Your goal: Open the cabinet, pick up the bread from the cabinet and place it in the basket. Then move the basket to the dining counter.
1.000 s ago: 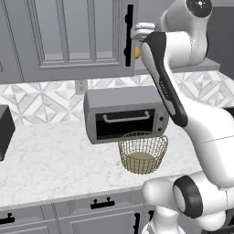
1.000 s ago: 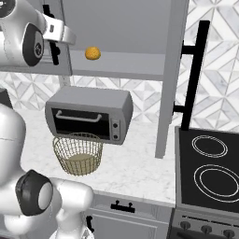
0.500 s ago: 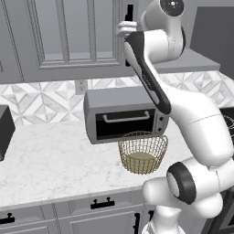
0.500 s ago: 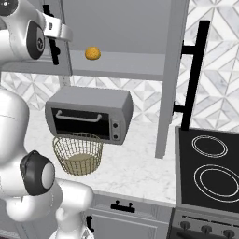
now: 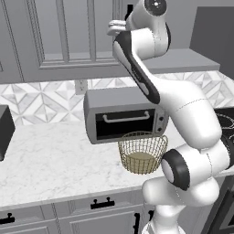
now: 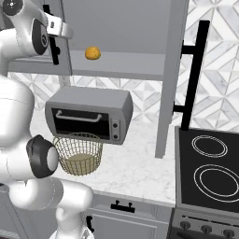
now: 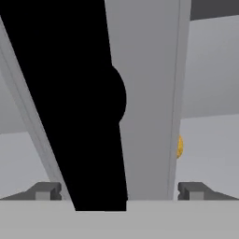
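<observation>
Claw [image 7: 119, 191] spread wide, black cabinet handle [image 7: 79, 102] running upright between its tips. Bread [image 7: 179, 145] peeks past the door edge, off to one side.

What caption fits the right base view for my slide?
Open cabinet with bread on its shelf, above the toaster oven and basket.

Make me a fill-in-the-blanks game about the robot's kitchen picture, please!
1. The bread sits on the cabinet ____.
2. The basket stands on the counter in front of the ____.
3. The robot's fingers are ____, with the black door handle between them.
4. Inside the basket there is ____.

Missing words: shelf; toaster oven; open; nothing
</observation>
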You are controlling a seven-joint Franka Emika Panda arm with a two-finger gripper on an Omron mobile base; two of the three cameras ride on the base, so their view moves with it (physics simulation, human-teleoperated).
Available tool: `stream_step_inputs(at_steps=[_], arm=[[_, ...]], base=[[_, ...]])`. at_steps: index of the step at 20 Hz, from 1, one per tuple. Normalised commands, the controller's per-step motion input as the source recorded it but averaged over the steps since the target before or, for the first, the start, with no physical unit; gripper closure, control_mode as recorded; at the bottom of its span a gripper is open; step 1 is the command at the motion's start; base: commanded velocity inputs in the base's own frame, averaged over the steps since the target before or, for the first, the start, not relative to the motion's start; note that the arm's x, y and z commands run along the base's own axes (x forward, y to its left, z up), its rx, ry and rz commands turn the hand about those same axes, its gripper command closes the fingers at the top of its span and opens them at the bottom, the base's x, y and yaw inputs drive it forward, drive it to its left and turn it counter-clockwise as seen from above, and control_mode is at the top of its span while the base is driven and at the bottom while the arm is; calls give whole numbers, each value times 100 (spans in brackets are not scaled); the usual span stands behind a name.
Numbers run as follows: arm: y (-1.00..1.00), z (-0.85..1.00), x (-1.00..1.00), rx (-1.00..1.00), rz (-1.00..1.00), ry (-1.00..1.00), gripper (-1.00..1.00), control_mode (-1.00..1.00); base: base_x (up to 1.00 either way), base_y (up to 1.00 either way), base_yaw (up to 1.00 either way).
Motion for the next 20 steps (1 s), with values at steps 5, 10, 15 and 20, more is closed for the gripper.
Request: stream_step_inputs(at_steps=[5, 10, 15, 20], arm=[[44, -36, 67, -3, 0, -1, 100, -100], [42, -61, 82, -5, 0, -5, 100, -100], [61, -99, 100, -3, 7, -5, 100, -100], [100, -72, 91, 0, 3, 2, 100, -100]], base=[[0, 0, 0], [0, 0, 0], [0, 0, 0], [0, 0, 0]])
